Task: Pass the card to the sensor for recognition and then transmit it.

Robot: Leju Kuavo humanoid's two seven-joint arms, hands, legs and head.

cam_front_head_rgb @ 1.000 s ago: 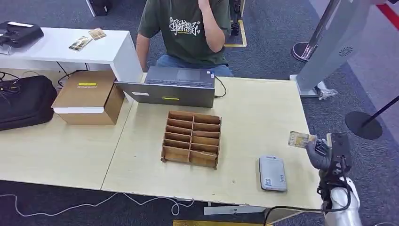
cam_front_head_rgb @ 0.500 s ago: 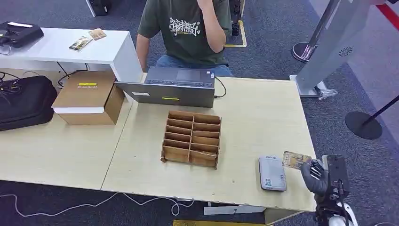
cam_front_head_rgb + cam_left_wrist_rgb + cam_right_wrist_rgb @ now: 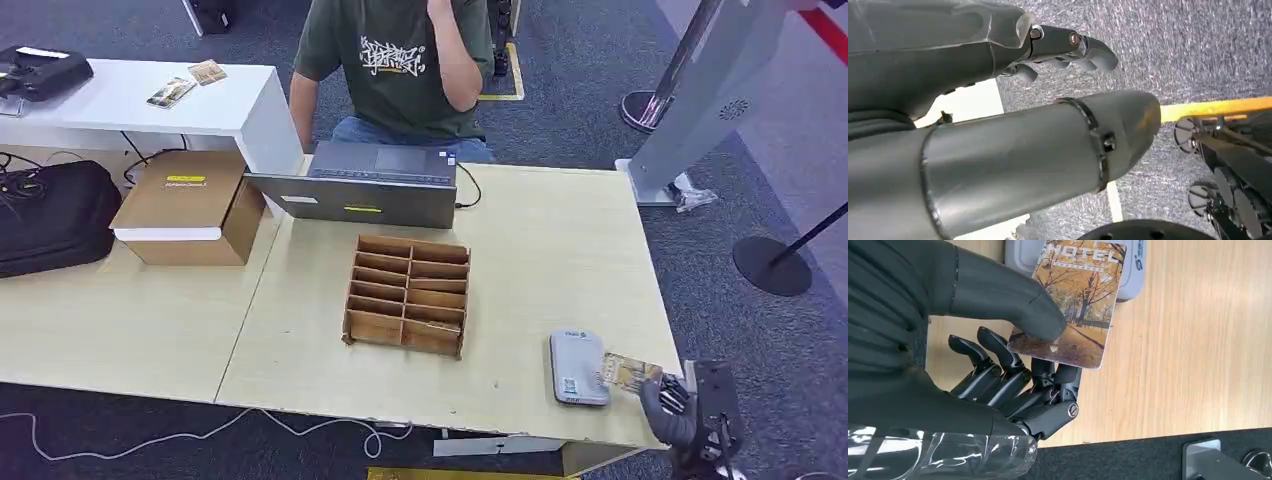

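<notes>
Hotel card (image 3: 1075, 302), printed with autumn trees in orange and brown under the word HOTEL, pinched at its near end and held roughly flat, far end over the near right part of the sensor (image 3: 578, 367). Whether touching or just above, cannot tell. Grey flat box with rounded corners, lying on the light wooden table's near right corner.

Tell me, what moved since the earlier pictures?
The right hand came back toward the robot and in toward the reader, still holding the card in its fingers. The card's end now overlaps the reader's edge. The reader, wooden rack, laptop and box stayed put.
</notes>
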